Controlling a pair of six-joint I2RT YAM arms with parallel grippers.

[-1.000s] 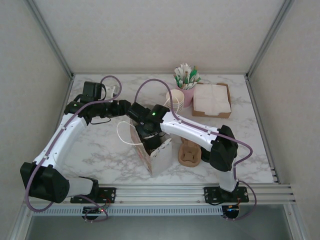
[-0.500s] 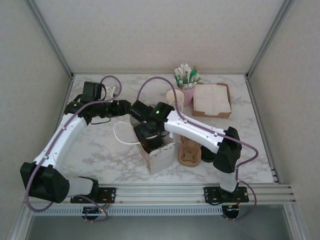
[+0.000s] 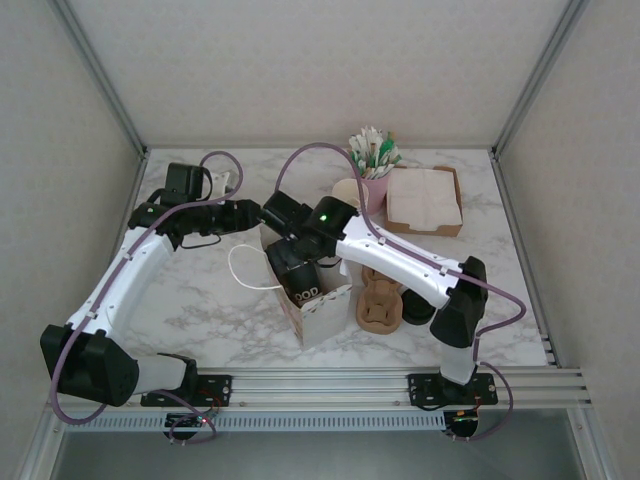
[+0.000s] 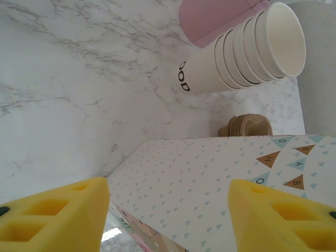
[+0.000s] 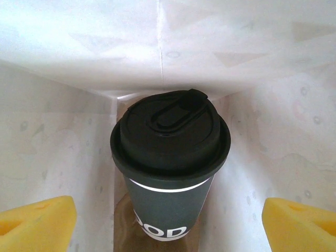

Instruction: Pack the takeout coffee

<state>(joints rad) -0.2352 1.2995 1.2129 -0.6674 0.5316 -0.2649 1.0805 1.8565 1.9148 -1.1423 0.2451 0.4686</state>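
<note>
Upright inside white paper bag (image 5: 157, 47): takeout coffee (image 5: 170, 157), dark grey, glossy black domed lid. Right claw (image 5: 168, 220) spread wide, clear of it. Left claw (image 4: 168, 210) astride bag's patterned wall, grip unclear. Nested white cups (image 4: 247, 47) lying nearby on marbled surface (image 4: 63, 94).

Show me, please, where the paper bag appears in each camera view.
Top external: the paper bag stands just below centre.
Left wrist: its patterned side takes the lower middle and right.
Right wrist: its white inside walls surround a lidded dark cup.
Shared landmark: the pink cup, beyond the bag in top and left wrist views.
</note>
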